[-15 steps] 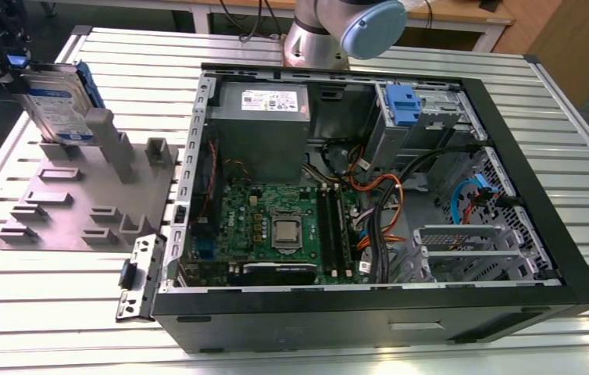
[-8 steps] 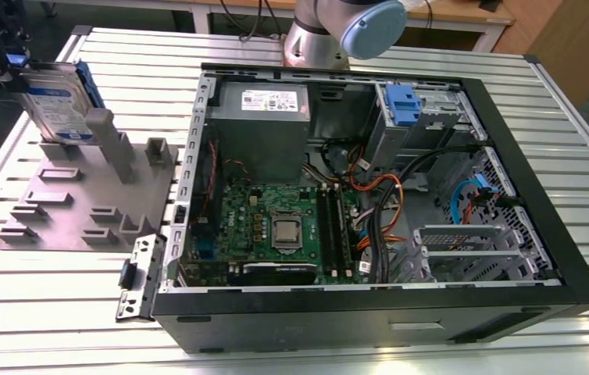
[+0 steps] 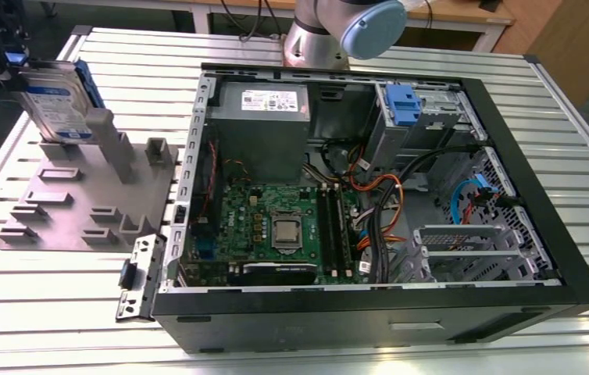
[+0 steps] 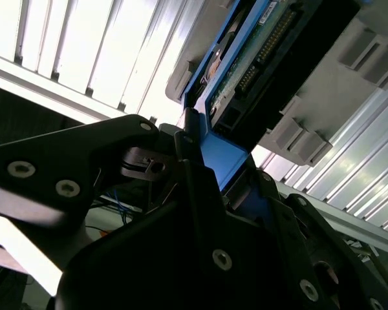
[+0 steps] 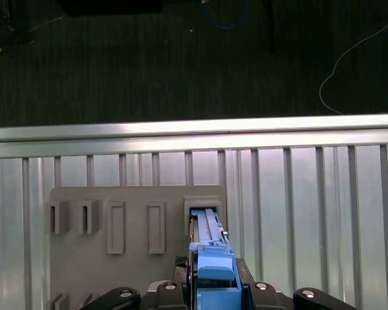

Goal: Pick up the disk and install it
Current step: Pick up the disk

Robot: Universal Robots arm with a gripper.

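The disk (image 3: 57,105) stands on edge in a slot at the far end of the grey holder plate (image 3: 76,211), at the exterior view's left. Its white-and-blue label faces the camera and blue rails frame it. My gripper (image 3: 3,61) sits at the disk's top edge. In both wrist views the black fingers (image 4: 194,187) press on the blue rail (image 4: 223,158) from either side. In the first wrist view my gripper (image 5: 213,281) holds the rail (image 5: 210,258) directly over the holder's slot (image 5: 204,213). The disk's circuit-board side (image 4: 258,58) shows in the second wrist view.
An open computer case (image 3: 576,289) lies on the slatted aluminium table (image 3: 66,312), to the exterior view's right of the holder. Inside are a grey power-supply box (image 3: 263,101), a motherboard (image 3: 273,226), cables and a drive bay with a blue latch (image 3: 404,105). The arm's base (image 3: 326,31) stands behind the case.
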